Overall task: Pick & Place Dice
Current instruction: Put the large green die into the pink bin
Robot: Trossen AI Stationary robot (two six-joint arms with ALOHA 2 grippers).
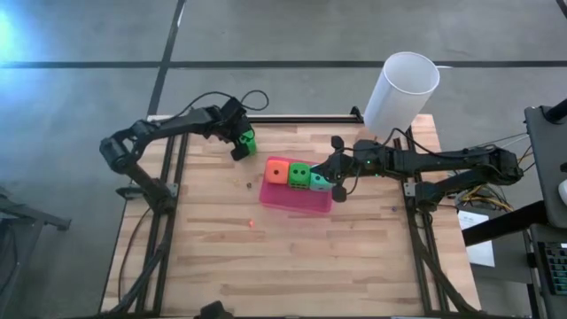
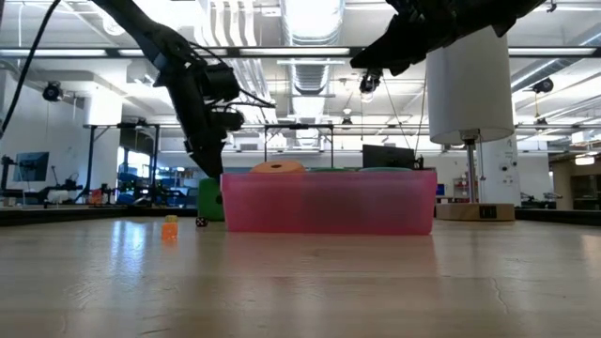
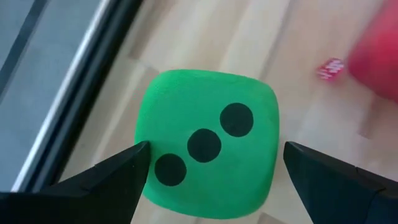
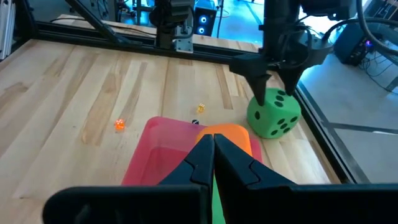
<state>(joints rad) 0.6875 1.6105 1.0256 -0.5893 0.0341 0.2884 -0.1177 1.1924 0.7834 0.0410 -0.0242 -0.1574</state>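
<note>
A bright green die (image 3: 208, 144) showing three pips rests on the wooden table near its far left; it also shows in the high view (image 1: 249, 139) and the right wrist view (image 4: 274, 114). My left gripper (image 3: 216, 155) is open and points down, one finger on each side of this die. An orange die (image 1: 277, 170), a second green die (image 1: 300, 175) and a teal die (image 1: 319, 183) sit in a row in the pink bin (image 1: 292, 202). My right gripper (image 4: 211, 152) is shut, above the teal die. My left gripper's fingers come from above and straddle the green die; one fingertip (image 3: 138, 160) lies at the die's side, the other (image 3: 297, 157) stands a little off. I cannot tell whether it touches. My right gripper is well above the teal die; it does not touch it.
A tall white cylinder (image 1: 403, 89) stands at the far right corner. Tiny coloured bits lie on the table: an orange one (image 4: 119, 124), a yellow one (image 4: 200, 109) and a red one (image 3: 329, 68). The near half of the table (image 1: 283, 266) is bare wood.
</note>
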